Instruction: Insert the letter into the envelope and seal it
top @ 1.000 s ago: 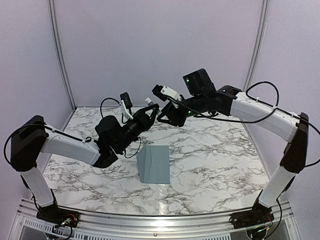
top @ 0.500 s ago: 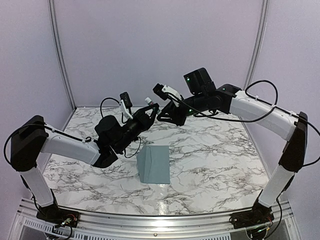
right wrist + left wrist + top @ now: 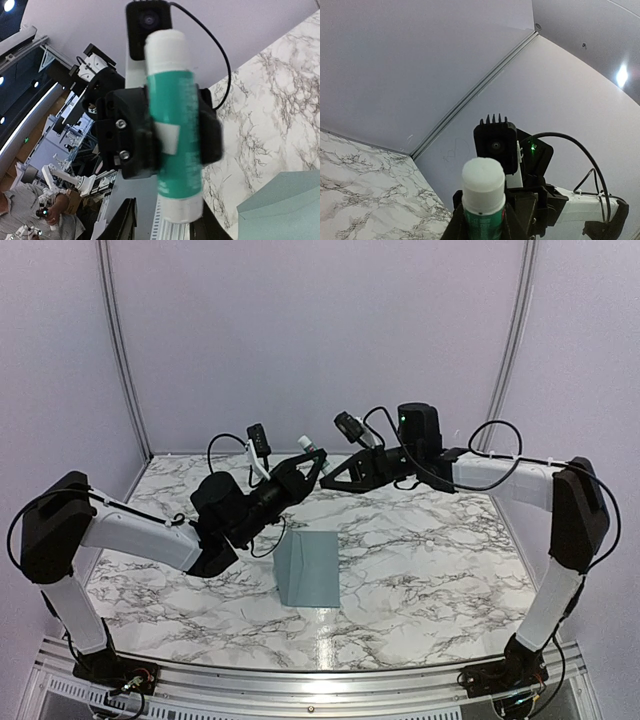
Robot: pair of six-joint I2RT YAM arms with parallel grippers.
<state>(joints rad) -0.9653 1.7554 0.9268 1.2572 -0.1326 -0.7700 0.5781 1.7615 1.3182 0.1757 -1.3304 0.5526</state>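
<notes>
From the top view, the blue-grey envelope [image 3: 308, 568] lay flat on the marbled counter [image 3: 430, 560], near the front and roughly between the two arms. Neither arm touched it, and no cream letter showed outside it. Above it the left end effector [image 3: 314, 463] and the right end effector [image 3: 326, 480] met tip to tip over the far half of the counter. In the left wrist view, the left end effector was clamped on a glue stick [image 3: 482, 200] with a green body and a white end, and the other wrist's camera faced it just beyond. In the right wrist view, the same stick crossed the left fingers, and its lower white end sat between the right end effector's jaws. These stood partly apart, with a gap on one side, gripping nothing. The step in hand looked like twisting the glue stick's base to wind the glue out, ahead of sealing. The next move probably called for the right jaws to close on the stick's lower end and twist it again while the left held firm. A pale label patch [image 3: 167, 139] and faint print on the body could not be read.
</notes>
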